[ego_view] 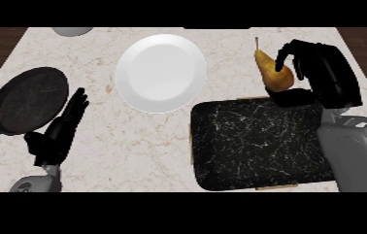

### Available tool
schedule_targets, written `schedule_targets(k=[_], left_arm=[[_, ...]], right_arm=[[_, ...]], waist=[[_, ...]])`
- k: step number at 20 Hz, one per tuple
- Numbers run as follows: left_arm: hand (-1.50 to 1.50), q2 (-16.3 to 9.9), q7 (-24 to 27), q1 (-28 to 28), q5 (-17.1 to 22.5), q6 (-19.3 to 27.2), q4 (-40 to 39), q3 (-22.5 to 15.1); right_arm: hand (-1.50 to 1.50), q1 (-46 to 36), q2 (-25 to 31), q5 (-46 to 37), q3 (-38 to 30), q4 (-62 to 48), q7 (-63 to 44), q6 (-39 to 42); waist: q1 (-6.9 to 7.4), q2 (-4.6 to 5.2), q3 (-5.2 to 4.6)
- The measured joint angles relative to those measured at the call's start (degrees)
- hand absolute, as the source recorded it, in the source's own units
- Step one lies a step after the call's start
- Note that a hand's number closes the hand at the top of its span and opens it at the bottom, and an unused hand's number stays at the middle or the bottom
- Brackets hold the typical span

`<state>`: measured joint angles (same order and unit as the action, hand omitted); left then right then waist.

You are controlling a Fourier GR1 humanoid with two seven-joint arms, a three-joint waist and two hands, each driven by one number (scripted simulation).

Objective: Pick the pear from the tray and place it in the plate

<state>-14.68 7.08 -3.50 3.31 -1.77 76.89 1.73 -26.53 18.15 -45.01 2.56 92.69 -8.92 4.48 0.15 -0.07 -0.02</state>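
At far left lies a dark round pan (32, 100); the left hand (57, 131) rests beside it, fingers straight, holding nothing. The white oval plate (160, 73) sits centre. Right of the plate, beyond the black marbled tray (258, 145), the right hand (319, 75) curls around the yellow-brown pear (275, 73), stem pointing far.

You have a pale marble tabletop (108, 145) with thin tan veins running through it, filling most of the view. At its left edge sits a dark, round frying pan (32, 99), matte and speckled, with part of it reaching past that edge. Up at the far edge, near the far left corner, you can see the lower part of a light grey rounded thing (72, 31); most of it is cut off, so you cannot tell what it is. Dark wood floor (10, 39) shows beyond both far corners.
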Motion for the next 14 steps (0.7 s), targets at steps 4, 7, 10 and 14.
schedule_targets(k=[4, 7, 10, 14], left_arm=[[0.0, 0.8, -0.9, 0.8, -0.6, -0.3, 1.3, -0.2], [0.0, 0.9, -1.0, 0.8, -0.8, -0.5, 1.5, 0.3], [0.0, 1.0, -0.3, 1.1, -1.2, -0.8, 1.2, 0.5], [0.0, 1.5, -0.8, 0.6, -1.5, -0.6, 1.4, 0.6]], right_arm=[[1.5, -3.3, -2.2, 0.1, 0.1, 0.1, -1.1, 1.1], [1.5, -8.0, -4.2, -0.7, 0.7, -2.6, -2.8, 1.8], [1.5, -12.0, -7.2, -2.4, 2.5, -6.1, -4.6, 1.6], [1.5, -18.1, -10.9, -2.7, 3.2, -13.0, -5.3, 1.9]], waist=[[0.09, 0.02, 0.0], [0.24, 0.05, 0.0], [0.35, 0.08, 0.0], [0.57, 0.14, 0.0]])
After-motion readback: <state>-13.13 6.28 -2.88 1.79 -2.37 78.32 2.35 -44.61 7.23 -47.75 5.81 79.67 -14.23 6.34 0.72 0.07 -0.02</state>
